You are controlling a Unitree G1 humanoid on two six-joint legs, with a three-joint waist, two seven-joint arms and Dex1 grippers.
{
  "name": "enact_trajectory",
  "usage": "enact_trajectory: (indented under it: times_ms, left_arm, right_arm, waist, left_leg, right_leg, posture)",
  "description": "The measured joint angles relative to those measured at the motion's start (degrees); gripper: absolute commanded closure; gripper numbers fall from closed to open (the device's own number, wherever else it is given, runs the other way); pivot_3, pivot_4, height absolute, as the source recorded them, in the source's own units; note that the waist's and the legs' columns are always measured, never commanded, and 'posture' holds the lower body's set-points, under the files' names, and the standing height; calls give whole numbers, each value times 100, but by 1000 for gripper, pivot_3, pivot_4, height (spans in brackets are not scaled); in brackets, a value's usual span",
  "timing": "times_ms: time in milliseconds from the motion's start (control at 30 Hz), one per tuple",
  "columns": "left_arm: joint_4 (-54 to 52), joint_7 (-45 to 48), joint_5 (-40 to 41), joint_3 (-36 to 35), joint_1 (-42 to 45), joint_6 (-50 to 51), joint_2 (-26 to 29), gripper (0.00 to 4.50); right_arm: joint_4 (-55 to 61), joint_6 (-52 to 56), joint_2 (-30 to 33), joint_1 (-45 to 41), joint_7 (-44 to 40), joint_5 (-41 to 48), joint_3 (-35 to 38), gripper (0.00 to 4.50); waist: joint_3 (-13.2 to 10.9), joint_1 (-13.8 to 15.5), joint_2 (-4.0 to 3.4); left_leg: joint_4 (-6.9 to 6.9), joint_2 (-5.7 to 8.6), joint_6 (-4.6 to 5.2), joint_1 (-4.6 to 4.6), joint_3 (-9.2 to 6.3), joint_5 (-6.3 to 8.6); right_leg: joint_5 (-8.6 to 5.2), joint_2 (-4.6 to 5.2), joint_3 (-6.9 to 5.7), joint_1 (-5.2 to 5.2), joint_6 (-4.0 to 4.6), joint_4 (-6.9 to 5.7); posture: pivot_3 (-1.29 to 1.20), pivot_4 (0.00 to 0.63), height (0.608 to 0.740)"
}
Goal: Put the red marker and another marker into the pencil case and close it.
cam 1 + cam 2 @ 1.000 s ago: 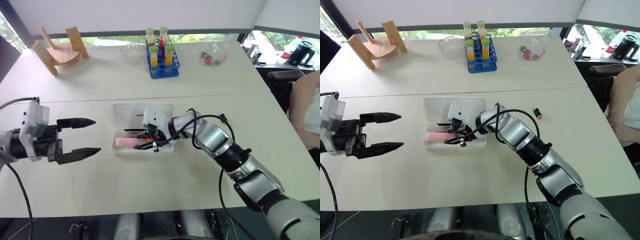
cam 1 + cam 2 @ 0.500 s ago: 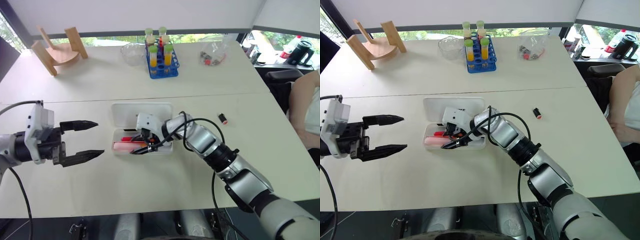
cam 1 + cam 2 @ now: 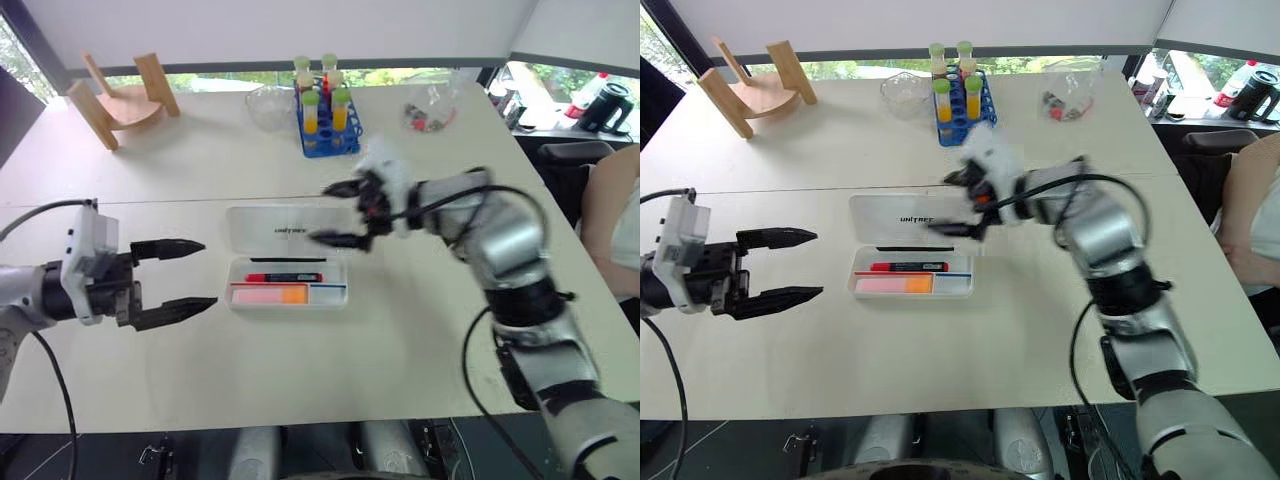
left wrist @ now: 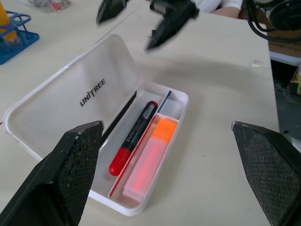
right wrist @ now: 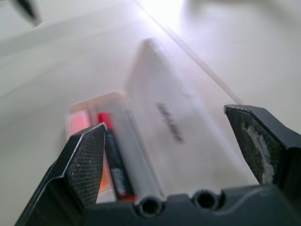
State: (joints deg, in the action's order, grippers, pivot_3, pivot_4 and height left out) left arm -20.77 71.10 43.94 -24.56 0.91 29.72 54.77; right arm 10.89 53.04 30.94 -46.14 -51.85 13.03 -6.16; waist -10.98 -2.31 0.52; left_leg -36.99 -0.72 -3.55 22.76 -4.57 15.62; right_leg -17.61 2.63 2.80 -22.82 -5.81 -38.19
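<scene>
While blurred, right claw [image 3: 340, 213] gapes empty — left claw [image 3: 190, 273] wide, empty | pencil case [image 3: 285, 230] open

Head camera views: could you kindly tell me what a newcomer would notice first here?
The flat white plastic pencil case lies open mid-table, a black red-capped marker and a stubby pink-and-orange highlighter side by side in its tray. The right claw hovers open over its lid; the left claw waits open beside it.

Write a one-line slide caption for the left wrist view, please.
Red marker and pink highlighter lie side by side in the open pencil case.
</scene>
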Motion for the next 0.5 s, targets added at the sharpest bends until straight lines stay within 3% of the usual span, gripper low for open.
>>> enact_trajectory:
  times_ms: [133, 267, 500]
  left_arm:
    - [28, 69, 15, 181, 103, -14, -59, 0]
    - [114, 137, -1, 365, 273, -135, -118, 0]
    - [268, 159, -36, 543, 458, -185, -143, 0]
  right_arm:
    - [64, 644, 577, 806, 889, -216, 854, 41]
    - [-199, 651, 626, 1428, 1429, -385, 1012, 41]
    - [-1254, 92, 584, 1746, 1838, -496, 1028, 41]
  waist:
    - [0, -7, 1]
    - [-1, -61, -3]
    - [-1, -42, -3]
  left_leg:
    - [-1, 1, 0, -2, 6, 0]
    - [3, -2, 1, -12, 23, 0]
    - [0, -3, 1, -14, 25, 0]
  right_leg:
    - [0, -1, 3, 2, 0, 0]
    - [0, -5, 16, -1, 0, -6]
    - [1, -7, 18, 3, -1, -6]
  posture:
    - [0, 150, 740]
    - [0, 150, 740]
    - [0, 150, 740]
